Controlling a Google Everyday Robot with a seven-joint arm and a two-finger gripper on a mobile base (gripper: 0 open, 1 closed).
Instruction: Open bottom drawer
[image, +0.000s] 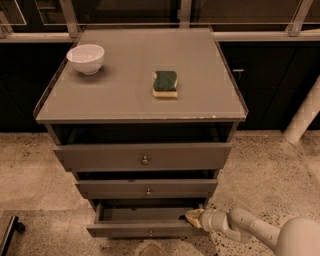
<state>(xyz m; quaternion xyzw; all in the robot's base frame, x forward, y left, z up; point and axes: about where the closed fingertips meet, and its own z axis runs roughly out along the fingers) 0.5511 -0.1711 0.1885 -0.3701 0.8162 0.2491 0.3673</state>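
Your gripper (195, 216) sat at the right rim of the bottom drawer (120, 230), lowest of three and partly out. Whether it was open or closed, couldn't tell. A skewed pull could've slipped it off the rim.

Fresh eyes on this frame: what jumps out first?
The grey cabinet in the middle, with its bottom drawer partly open and the inside showing. The gripper is at that drawer's right front corner, the arm reaching in from the lower right. On the cabinet top sit a white bowl at the back left and a green sponge near the centre.
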